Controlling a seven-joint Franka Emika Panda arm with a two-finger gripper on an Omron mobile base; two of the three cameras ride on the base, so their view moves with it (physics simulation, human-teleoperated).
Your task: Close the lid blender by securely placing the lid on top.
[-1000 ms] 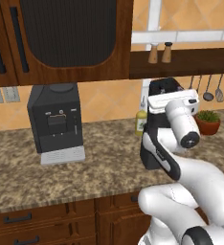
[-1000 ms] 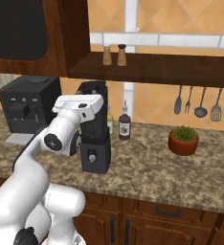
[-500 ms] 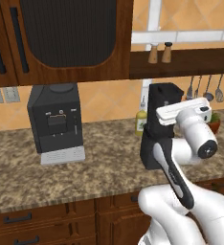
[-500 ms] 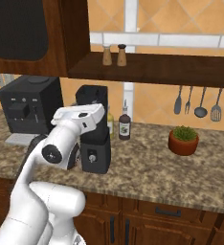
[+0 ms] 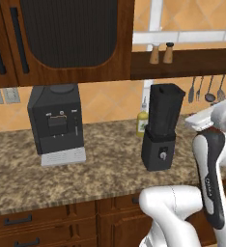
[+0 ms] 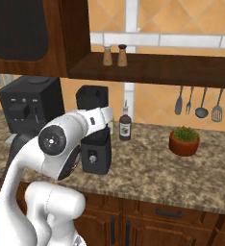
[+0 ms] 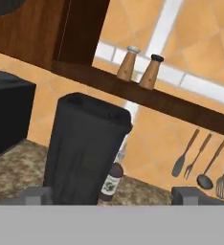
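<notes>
The black blender point(image 5: 159, 130) stands on the granite counter, with a boxy base carrying a small round knob point(image 5: 162, 155) and a tall dark jar that widens upward. In the right base view my white hand crosses in front of the blender point(image 6: 96, 156). In the hand view the jar point(image 7: 87, 148) stands ahead and to the left. My gripper point(image 7: 112, 196) is open, its two fingertips point(image 7: 35, 195) far apart at the bottom edge and holding nothing. I cannot tell whether a lid sits on the jar's dark rim.
A wider black coffee machine point(image 5: 57, 123) with a grey tray stands left of the blender. Behind it are an oil bottle point(image 5: 143, 120) and a dark sauce bottle point(image 6: 125, 127). A potted plant point(image 6: 184, 141) sits to the right. Shakers point(image 6: 113, 55) stand on the shelf, utensils point(image 6: 198, 101) hang below.
My hand has swung from in front of the blender's jar toward the right of the left base view, uncovering the blender. The blender and the cameras have not moved.
</notes>
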